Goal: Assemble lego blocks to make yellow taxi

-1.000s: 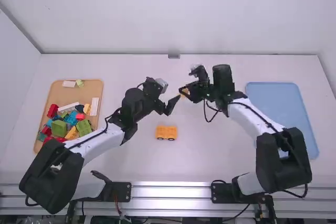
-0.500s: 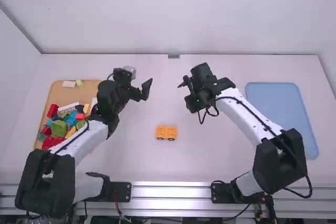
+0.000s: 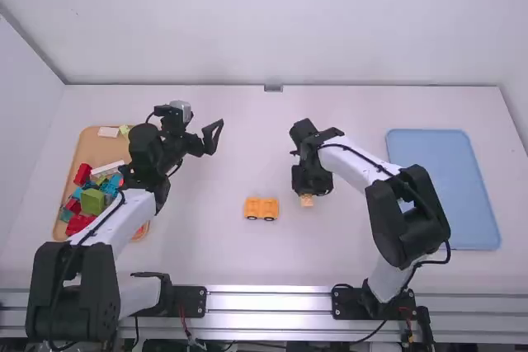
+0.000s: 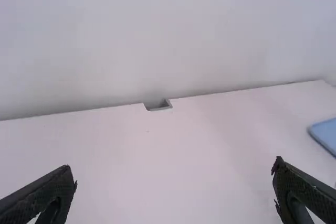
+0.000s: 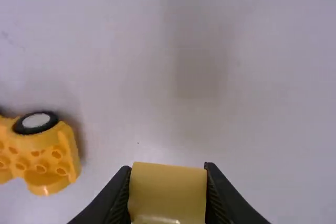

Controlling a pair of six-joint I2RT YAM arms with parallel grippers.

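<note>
Near end first: blue tray (image 3: 445, 195) lies on the right of the white table (image 3: 247, 261), brown tray (image 3: 99, 154) on the left. Brown tray holds a loose pile: red block (image 3: 78, 224), green block (image 3: 92, 202), blue and white ones too. 1 white block (image 3: 108, 132) sits apart at its far end.

Yellow car base (image 3: 261, 209) is on the table between the trays, 2 wheels showing toward the robot side. Right gripper (image 3: 307, 192) is just right of it, claw clamped on 1 yellow block (image 3: 307, 201); can't tell if block touches table. Block and base are apart.

Farther out, left gripper (image 3: 217, 138) is over the table right of brown tray, claw wide apart, nothing between its fingers (image 4: 44, 192).
</note>
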